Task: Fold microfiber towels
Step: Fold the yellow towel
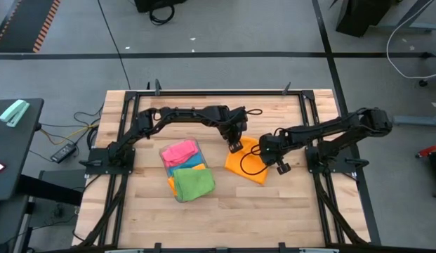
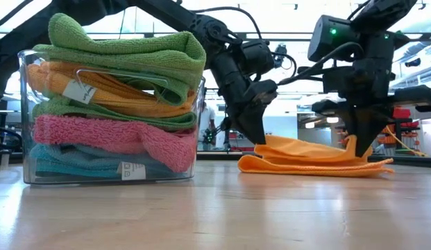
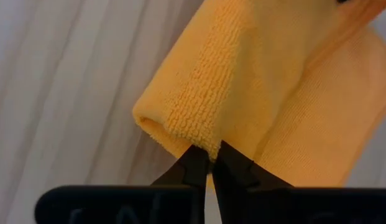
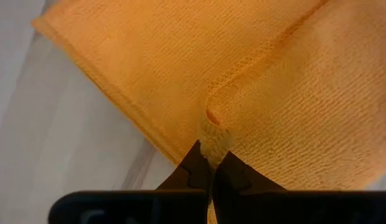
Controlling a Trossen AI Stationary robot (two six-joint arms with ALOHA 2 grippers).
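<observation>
Both claws' tips vanish into orange towel point(image 1: 247, 163).

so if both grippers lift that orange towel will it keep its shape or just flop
Probably flop: the orange towel lies in soft layered folds, and its pinched corner curls limply at the left gripper. It is likely light, since the right gripper bunches only a small tuft. The nubby weave should resist slipping.

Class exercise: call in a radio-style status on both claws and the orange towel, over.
Left claw shut on orange towel, far edge. Right claw shut on its right side. Towel part folded on table. Nothing in the way.
</observation>
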